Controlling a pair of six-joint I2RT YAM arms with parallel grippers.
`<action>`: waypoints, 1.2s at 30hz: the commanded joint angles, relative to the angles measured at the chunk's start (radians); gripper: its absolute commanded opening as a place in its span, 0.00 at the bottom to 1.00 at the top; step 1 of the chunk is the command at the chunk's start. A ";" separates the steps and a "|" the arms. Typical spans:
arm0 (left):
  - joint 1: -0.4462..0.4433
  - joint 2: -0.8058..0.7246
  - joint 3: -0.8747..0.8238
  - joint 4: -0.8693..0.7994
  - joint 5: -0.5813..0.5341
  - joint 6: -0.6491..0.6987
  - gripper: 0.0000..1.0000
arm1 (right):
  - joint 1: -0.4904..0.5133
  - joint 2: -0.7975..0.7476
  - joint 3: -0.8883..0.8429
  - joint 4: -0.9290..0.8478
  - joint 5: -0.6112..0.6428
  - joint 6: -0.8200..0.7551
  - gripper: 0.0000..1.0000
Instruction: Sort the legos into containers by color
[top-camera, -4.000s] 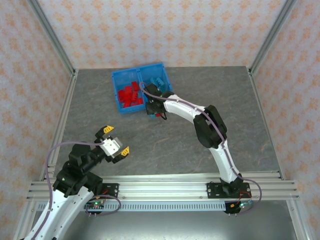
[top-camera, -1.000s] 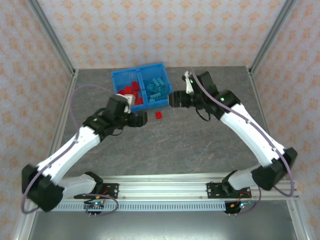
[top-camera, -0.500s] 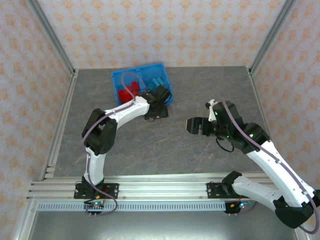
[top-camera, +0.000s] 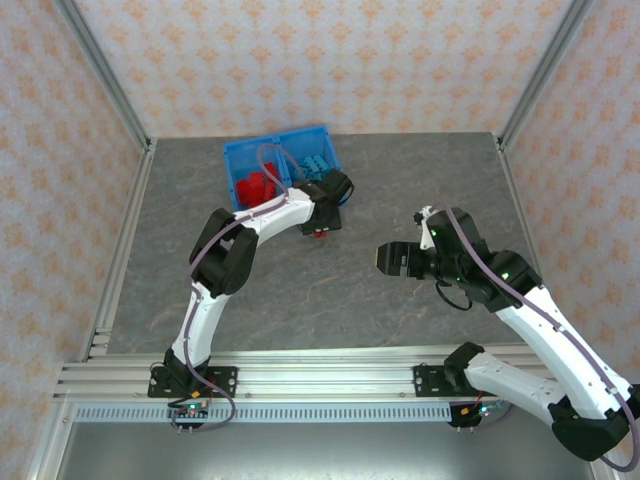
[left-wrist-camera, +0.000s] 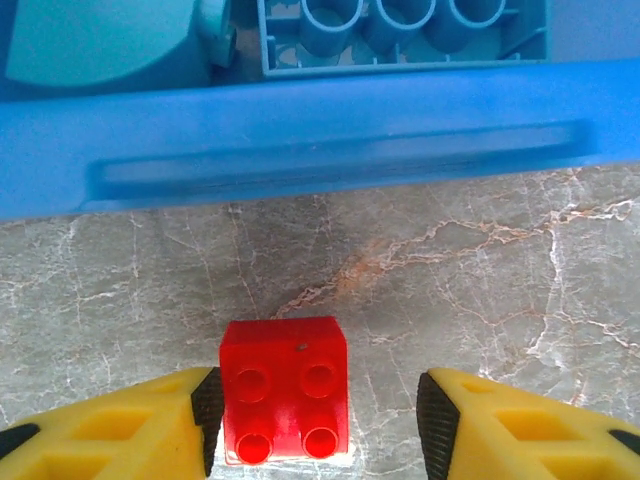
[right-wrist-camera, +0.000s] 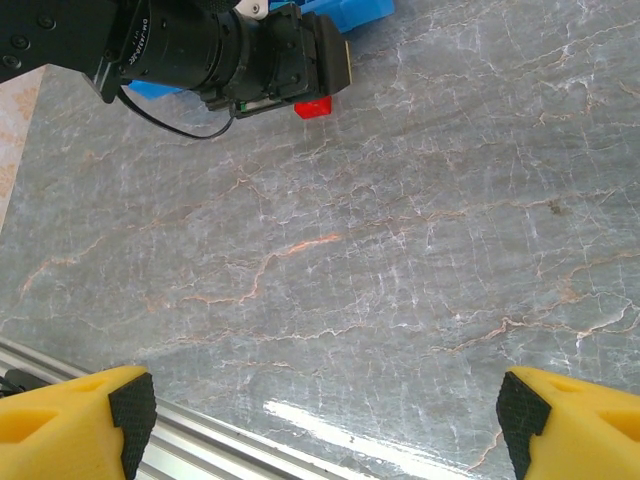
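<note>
Grey marble-veined table (top-camera: 330, 290); behind it and at both its sides, walls (top-camera: 330, 60) papered pale pink with small ornaments; aluminium posts (top-camera: 102, 65) rise from its far corners; a slotted aluminium rail (top-camera: 330, 378) runs along its near edge

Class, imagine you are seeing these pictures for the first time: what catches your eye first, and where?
A lone red lego lies on the grey table just outside the bright blue bin, between the jaws of the open left pincer. Inside the bin, red bricks sit in the left compartment and light blue ones in the right.
</note>
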 joint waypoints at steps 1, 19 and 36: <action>0.000 0.011 -0.013 -0.026 -0.041 -0.030 0.55 | 0.004 -0.017 0.004 -0.027 0.031 -0.011 0.90; -0.004 -0.134 -0.069 -0.056 -0.046 0.025 0.26 | 0.004 -0.024 0.015 -0.003 0.005 0.011 0.90; 0.311 -0.360 -0.035 -0.097 -0.105 0.162 0.25 | 0.004 -0.038 0.017 0.021 -0.016 0.047 0.90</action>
